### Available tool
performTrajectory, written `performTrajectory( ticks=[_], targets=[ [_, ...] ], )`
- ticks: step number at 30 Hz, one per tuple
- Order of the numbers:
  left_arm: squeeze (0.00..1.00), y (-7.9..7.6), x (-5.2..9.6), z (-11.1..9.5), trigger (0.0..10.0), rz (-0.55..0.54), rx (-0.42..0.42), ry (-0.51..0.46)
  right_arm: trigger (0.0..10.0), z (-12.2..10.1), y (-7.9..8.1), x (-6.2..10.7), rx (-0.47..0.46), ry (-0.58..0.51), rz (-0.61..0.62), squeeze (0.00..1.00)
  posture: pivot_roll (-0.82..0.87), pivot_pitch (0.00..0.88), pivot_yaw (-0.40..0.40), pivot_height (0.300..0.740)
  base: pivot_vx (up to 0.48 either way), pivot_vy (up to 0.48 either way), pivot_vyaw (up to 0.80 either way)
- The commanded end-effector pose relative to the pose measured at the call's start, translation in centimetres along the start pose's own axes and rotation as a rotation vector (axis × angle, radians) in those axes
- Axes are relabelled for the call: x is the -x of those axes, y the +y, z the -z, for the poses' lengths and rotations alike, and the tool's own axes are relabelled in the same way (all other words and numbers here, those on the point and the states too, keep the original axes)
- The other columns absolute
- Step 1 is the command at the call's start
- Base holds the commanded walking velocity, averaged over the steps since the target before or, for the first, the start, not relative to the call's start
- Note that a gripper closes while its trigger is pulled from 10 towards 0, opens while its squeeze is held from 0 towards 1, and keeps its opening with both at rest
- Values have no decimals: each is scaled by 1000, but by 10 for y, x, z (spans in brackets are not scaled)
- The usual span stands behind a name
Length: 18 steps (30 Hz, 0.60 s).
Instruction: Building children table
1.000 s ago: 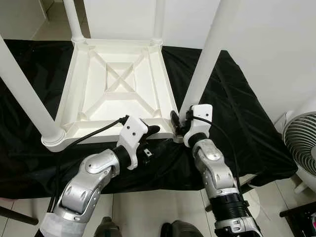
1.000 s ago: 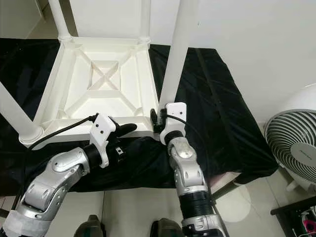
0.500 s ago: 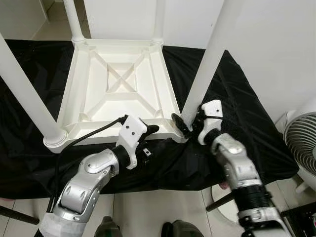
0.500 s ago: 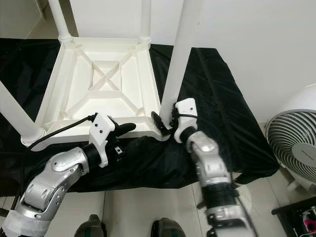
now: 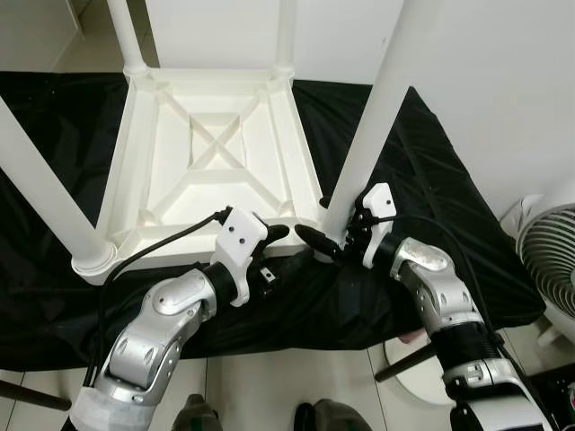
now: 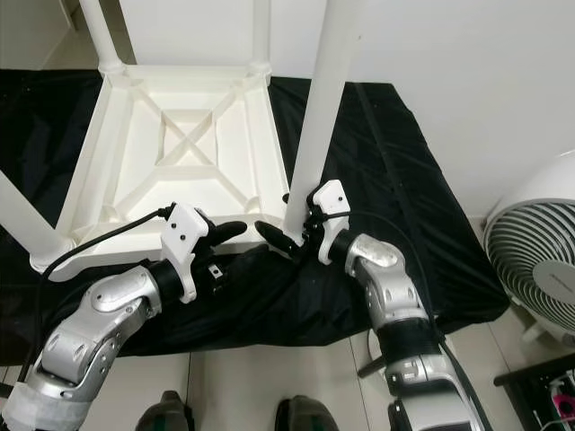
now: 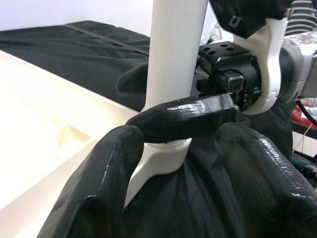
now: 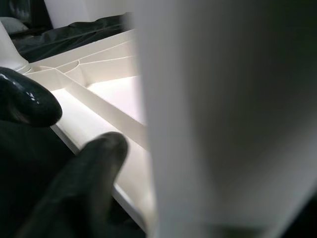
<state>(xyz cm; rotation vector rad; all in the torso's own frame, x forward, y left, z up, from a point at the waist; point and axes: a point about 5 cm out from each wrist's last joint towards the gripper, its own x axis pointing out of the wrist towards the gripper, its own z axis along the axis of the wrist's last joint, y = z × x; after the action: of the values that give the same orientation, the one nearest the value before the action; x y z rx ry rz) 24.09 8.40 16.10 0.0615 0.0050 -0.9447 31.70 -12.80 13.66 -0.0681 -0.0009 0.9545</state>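
A white children's table (image 5: 135, 135) lies upside down on a black cloth (image 5: 431, 180), its legs pointing up. My right gripper (image 5: 331, 235) is at the base of the near right leg (image 5: 377, 108), open around it just above the socket. One of its fingers (image 7: 183, 116) crosses the front of the leg. My left gripper (image 5: 272, 250) is open at the table's front rim, a little left of that corner. Its upper finger (image 5: 277, 233) rests on the rim, and the corner socket (image 7: 163, 158) lies beyond its fingertips.
The near left leg (image 5: 40, 180) and two far legs (image 5: 126, 36) (image 5: 286, 36) stand up from the other corners. A white fan (image 5: 548, 260) stands on the floor at the right. The cloth's front edge hangs over pale floor tiles.
My right forearm has swung out to the right and its wrist has turned around the leg's base, so its finger now points left across the leg. My left arm has stayed put.
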Motion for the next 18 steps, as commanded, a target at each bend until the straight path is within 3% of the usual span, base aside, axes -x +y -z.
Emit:
performTrajectory(
  ticks=[1,11,18],
  targets=[
    [0,1,-1,0,10000,0,-1,12,0,0,0,-2,-1,-3,-43,0,23,36,-28,740,0,0,0],
    [0,-4,6,5,10000,6,6,33,0,4,-7,7,-2,-5,-45,0,31,35,-34,740,0,0,0],
    [0,-4,10,8,10000,-3,1,49,0,2,-4,7,-27,-65,38,0,29,37,-39,740,0,0,0]
  ],
)
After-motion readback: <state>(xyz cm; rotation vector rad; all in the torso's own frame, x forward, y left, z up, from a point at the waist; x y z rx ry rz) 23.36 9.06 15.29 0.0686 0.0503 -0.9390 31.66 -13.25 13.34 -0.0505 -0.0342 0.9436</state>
